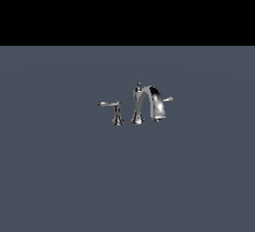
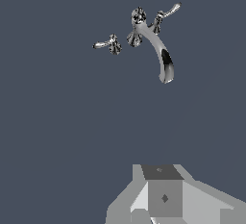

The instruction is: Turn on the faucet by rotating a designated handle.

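The chrome faucet (image 1: 147, 104) stands on the flat grey floor in the exterior view, its wide arched spout (image 2: 161, 55) curving down from a post with a pointed finial. The handle (image 1: 109, 104) is a long slim lever on its own small flared pedestal, on the exterior view's left of the spout; it also shows as the handle (image 2: 104, 44) in the wrist view. A shorter lever stub (image 1: 168, 98) pokes out behind the spout. Only grey blocks of my gripper (image 2: 163, 199) show, far from the faucet and touching nothing. The arm is out of the exterior view.
Plain grey floor (image 1: 60, 176) surrounds the faucet on every side. A black band fills the top of the exterior view.
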You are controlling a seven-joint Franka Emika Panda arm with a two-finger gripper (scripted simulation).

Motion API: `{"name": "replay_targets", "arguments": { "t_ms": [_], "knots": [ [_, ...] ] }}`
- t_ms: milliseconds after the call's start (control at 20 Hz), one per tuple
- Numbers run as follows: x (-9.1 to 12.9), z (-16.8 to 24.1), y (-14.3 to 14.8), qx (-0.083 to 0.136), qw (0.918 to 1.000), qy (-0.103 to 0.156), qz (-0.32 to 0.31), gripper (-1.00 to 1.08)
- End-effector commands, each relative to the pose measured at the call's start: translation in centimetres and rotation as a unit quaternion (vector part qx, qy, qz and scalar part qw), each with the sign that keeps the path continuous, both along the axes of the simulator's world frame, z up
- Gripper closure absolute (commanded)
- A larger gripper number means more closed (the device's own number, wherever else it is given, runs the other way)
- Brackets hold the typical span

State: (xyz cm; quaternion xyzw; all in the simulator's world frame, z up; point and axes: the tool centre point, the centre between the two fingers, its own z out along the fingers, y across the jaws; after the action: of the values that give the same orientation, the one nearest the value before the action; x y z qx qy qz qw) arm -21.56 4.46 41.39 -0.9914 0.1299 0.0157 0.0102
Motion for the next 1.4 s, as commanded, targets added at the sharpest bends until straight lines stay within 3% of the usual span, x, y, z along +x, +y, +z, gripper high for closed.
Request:
{"name": "replay_targets", "arguments": {
  "t_ms": [0, 650, 1350],
  "knots": [
    [0.9, -1.5, 0.9, 0.000, 0.9996, 0.000, -0.027, 1.08],
    [6.6, -9.3, 5.0, -0.003, 0.9861, -0.001, -0.166, 1.08],
    [13.3, -17.0, 7.1, -0.005, 0.9539, -0.002, -0.300, 1.08]
  ]
}}
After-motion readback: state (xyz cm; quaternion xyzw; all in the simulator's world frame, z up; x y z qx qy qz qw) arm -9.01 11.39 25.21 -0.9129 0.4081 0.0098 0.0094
